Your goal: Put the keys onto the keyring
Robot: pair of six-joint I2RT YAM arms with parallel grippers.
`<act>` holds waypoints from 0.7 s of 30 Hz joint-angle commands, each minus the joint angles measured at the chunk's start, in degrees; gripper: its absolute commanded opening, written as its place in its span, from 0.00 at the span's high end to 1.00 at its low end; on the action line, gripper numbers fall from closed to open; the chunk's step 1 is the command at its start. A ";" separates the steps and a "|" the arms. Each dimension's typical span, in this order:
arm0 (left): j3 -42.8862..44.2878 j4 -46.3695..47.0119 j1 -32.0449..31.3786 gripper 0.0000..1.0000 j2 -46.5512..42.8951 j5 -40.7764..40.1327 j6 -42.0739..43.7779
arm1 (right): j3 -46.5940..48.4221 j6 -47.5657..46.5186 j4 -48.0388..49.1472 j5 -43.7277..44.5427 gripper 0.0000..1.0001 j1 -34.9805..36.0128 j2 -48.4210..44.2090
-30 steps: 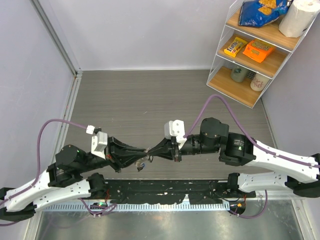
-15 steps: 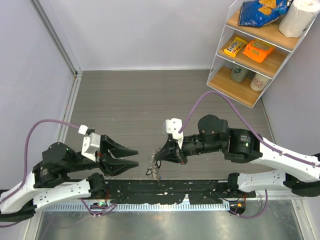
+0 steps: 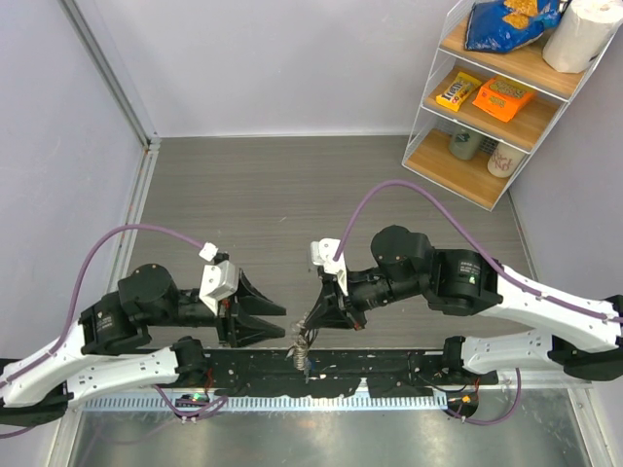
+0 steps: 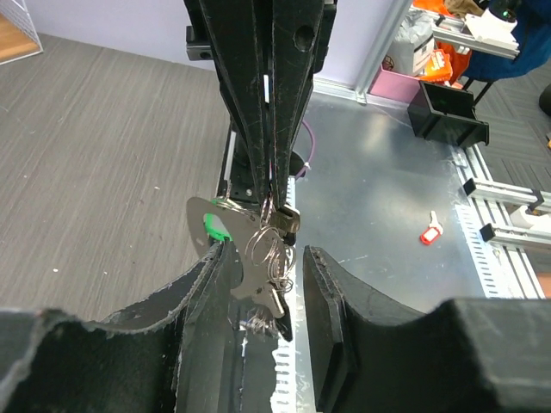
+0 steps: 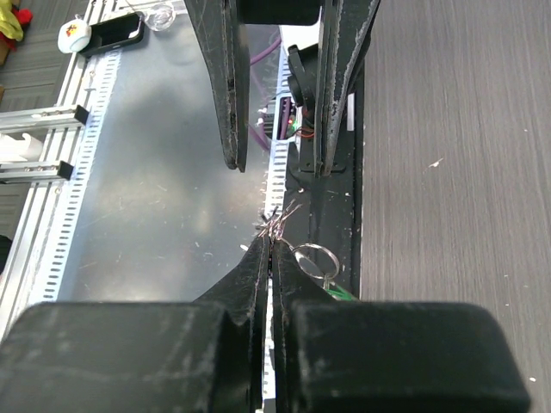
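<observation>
A bunch of silvery keys (image 3: 300, 348) hangs from the keyring (image 5: 315, 258). One key has a green head (image 4: 215, 229). My right gripper (image 3: 311, 327) is shut on the ring's thin wire and points down-left over the near rail. In the right wrist view its fingertips (image 5: 269, 243) are pressed together, with wire ends sticking out. My left gripper (image 3: 279, 320) is open just left of the bunch. In the left wrist view the keys (image 4: 263, 262) dangle between its two fingers (image 4: 207, 284) without touching them.
A black rail (image 3: 389, 368) runs along the near edge, with a metal sheet (image 4: 387, 198) beyond it. A red tag (image 4: 430, 232) lies on that sheet. A wire shelf (image 3: 496, 88) with snacks, cups and a paper roll stands at the back right.
My left gripper opened, let go of the bunch and drew back, then came close again. My right gripper swung down toward the near rail with the keys hanging from it.
</observation>
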 commanded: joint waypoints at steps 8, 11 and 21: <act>3.07 -0.27 -0.15 0.59 0.48 3.46 1.23 | 4.83 2.99 2.74 -3.32 0.95 0.14 3.00; 3.42 -0.62 -0.15 0.61 1.10 4.16 1.41 | 5.62 3.25 2.83 -3.58 0.95 0.14 4.05; 4.48 -1.33 -0.15 0.64 2.15 3.81 2.38 | 7.38 3.87 3.71 -5.34 0.95 0.14 5.64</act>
